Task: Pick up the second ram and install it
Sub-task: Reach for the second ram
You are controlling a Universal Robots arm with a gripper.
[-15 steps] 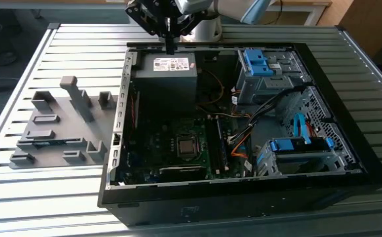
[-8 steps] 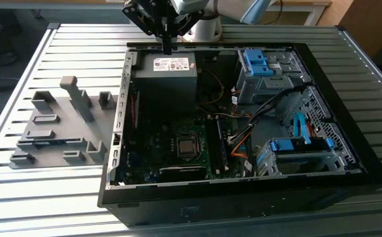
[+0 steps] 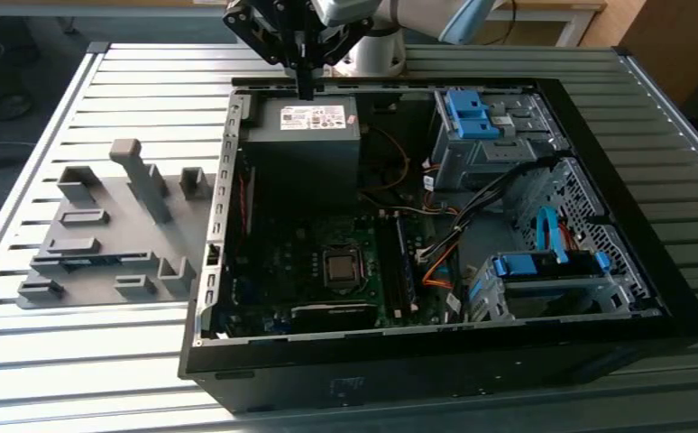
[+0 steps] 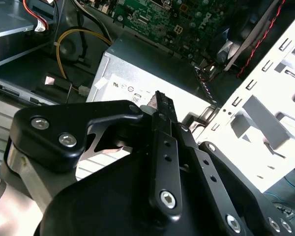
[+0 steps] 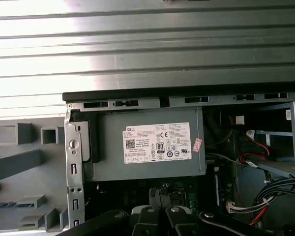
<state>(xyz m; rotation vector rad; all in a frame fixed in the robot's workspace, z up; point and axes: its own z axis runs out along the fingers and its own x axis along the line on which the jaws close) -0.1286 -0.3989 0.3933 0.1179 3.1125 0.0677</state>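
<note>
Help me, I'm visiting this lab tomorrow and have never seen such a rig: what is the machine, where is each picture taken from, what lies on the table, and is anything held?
The machine is one robot arm ending in a black gripper, its grabbing tool. The exterior view comes from a camera off the arm, looking over a slatted metal table. The two wrist views come from cameras riding on the arm, so they show the gripper's own black parts up close. On the table lies an open computer case with a grey power supply close to the gripper. Beside the case, toward the exterior view's left, a grey holder carries the second ram, a thin blue-green stick. I see nothing held in the gripper.
</note>
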